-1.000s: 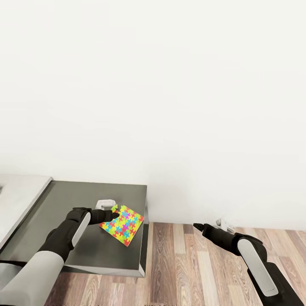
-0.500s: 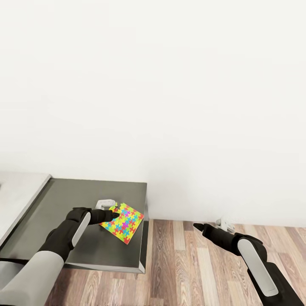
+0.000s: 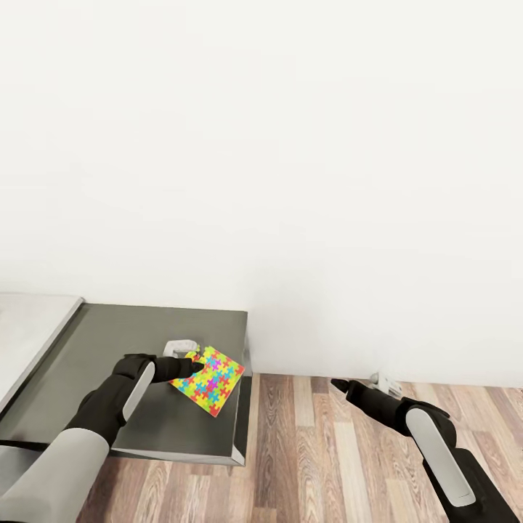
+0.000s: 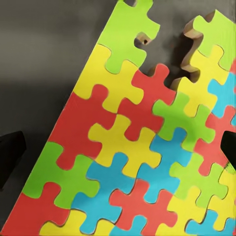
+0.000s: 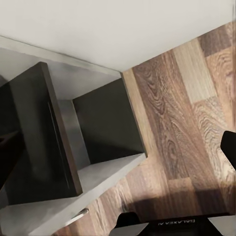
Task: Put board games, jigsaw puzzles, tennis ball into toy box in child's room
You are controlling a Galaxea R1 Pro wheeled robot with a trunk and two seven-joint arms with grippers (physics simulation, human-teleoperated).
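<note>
One jigsaw puzzle (image 3: 212,381), a flat rectangle of red, yellow, green and blue pieces, lies turned cornerwise on the table's dark grey lower unit (image 3: 138,330), close to its right edge. My left gripper (image 3: 195,367) is at the puzzle's left corner, just above it. In the left wrist view the jigsaw puzzle (image 4: 142,147) spreads below the left gripper (image 4: 118,152), whose black fingertips (image 4: 10,157) stand wide apart, so it is open. My right gripper (image 3: 335,385) hangs open over the wood floor to the right of the unit, holding nothing.
A pale slanted panel (image 3: 29,330) joins the unit at the left. A white wall (image 3: 290,181) rises behind. Wood-plank floor (image 3: 327,450) stretches to the right of the unit. The right wrist view looks at the unit's open end (image 5: 103,128) and at the floor (image 5: 182,123).
The whole picture has shifted a little left and up, so the camera has moved. Both arms and the puzzle keep their places relative to each other.
</note>
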